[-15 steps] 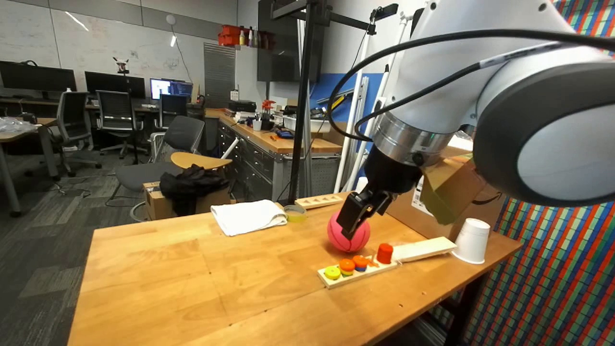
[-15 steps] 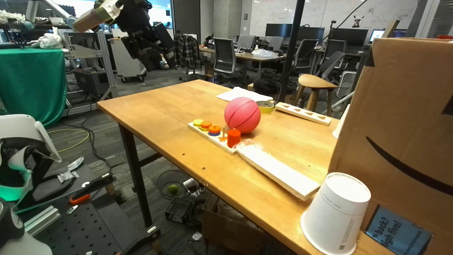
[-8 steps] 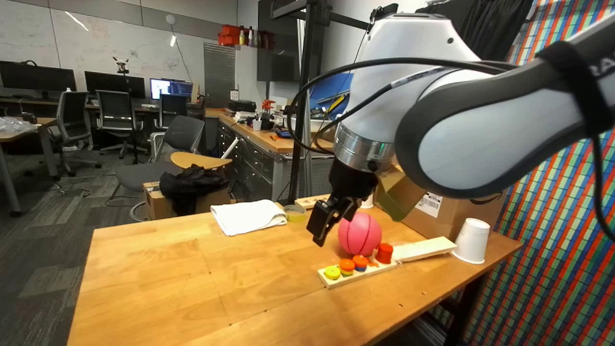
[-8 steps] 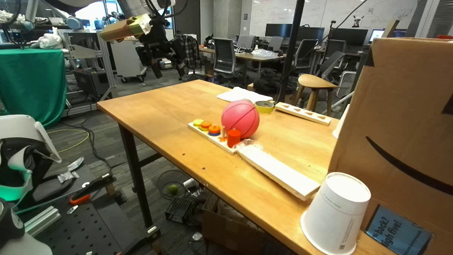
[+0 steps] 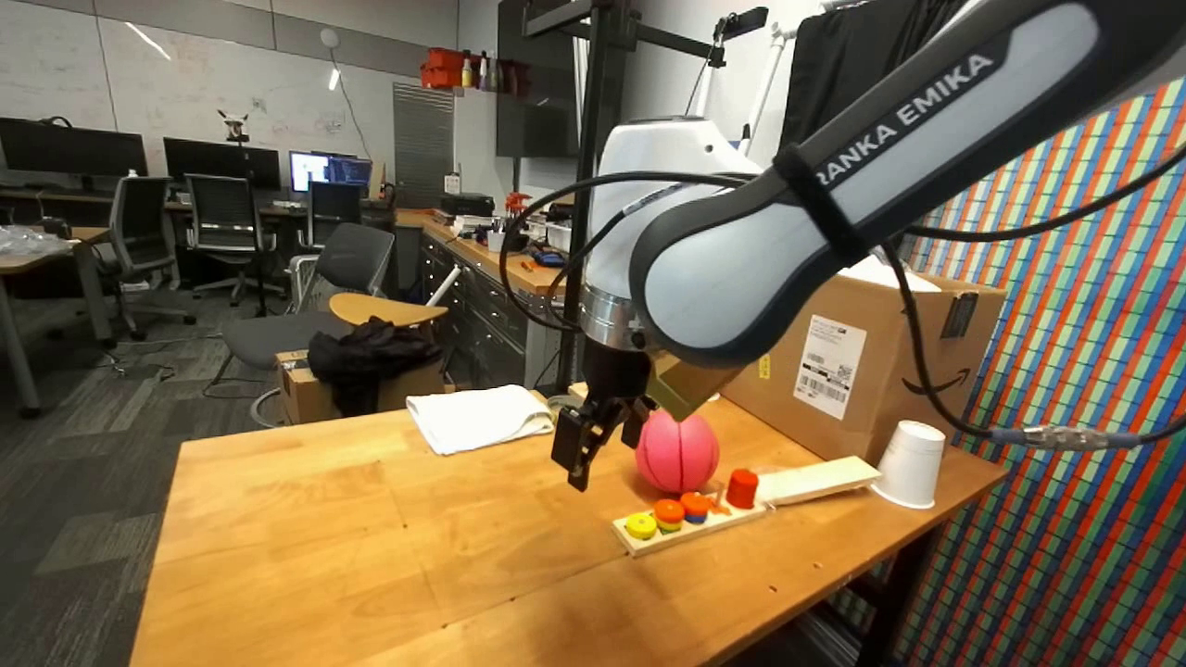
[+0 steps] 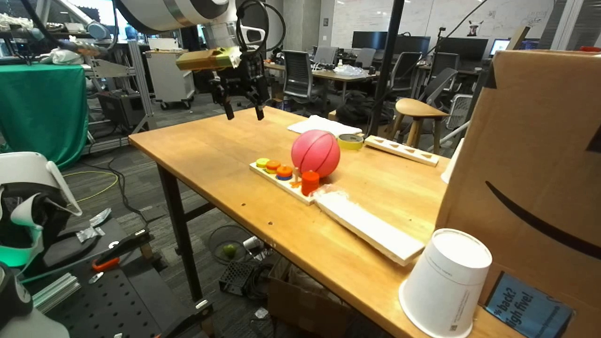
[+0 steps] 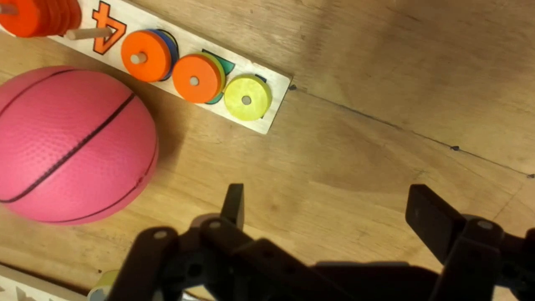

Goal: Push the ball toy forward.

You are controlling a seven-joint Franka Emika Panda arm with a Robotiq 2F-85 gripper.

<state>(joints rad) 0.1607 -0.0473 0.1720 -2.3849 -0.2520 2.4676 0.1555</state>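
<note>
Tbl (image 5: 352,537) holds 1 pink ball (image 5: 678,454) — 1 pincer (image 6: 245,115), jaws apart.

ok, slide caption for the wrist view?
Wrist view: open gripper above the wooden table, not touching the pink ball at frame left; peg board with colored discs at upper left.

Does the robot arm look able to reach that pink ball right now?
Probably yes: the open end effector hangs to one side of the ball, nothing visible between them; the ring toy lies along another side.
</note>
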